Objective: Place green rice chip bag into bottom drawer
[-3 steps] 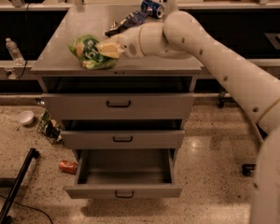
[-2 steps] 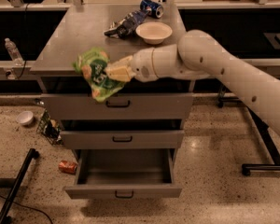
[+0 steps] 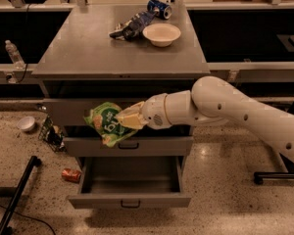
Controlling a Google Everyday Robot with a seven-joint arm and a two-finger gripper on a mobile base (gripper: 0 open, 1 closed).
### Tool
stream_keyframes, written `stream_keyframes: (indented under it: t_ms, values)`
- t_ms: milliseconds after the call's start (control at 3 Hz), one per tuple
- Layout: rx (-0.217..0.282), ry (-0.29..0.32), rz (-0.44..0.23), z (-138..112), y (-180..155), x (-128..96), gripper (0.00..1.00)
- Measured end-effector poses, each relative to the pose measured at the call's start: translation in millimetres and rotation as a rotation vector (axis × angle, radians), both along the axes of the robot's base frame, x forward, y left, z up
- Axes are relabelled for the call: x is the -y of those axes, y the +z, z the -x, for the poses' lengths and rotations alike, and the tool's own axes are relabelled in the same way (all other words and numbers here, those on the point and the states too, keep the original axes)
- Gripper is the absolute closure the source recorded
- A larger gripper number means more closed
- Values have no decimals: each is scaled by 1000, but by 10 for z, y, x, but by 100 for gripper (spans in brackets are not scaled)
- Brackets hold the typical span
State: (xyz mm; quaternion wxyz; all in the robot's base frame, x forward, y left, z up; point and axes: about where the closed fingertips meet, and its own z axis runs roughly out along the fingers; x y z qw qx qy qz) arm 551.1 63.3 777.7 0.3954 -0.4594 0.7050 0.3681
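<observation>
At the centre of the frame, the gripper [image 3: 122,119] is clamped on the green rice chip bag [image 3: 106,125], holding it in the air before the middle drawer [image 3: 152,146]. Lower down, the bottom drawer [image 3: 130,200] stands open. Pickup looks done; lowering and release remain.

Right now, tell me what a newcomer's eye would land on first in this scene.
First comes the big white arm reaching in from the right, its gripper clamped on a green chip bag held in front of the upper drawers. Just below it, the bottom drawer stands pulled open. At the back of the cabinet top sit a bowl, a dark snack bag and a blue can.
</observation>
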Motion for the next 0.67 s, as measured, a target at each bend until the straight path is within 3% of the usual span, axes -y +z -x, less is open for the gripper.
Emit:
stream_keyframes:
  t_ms: [333,667]
  values:
    - [0,0,0,0,0,-1,100]
    - [17,20,0,-19,-297,-25,100]
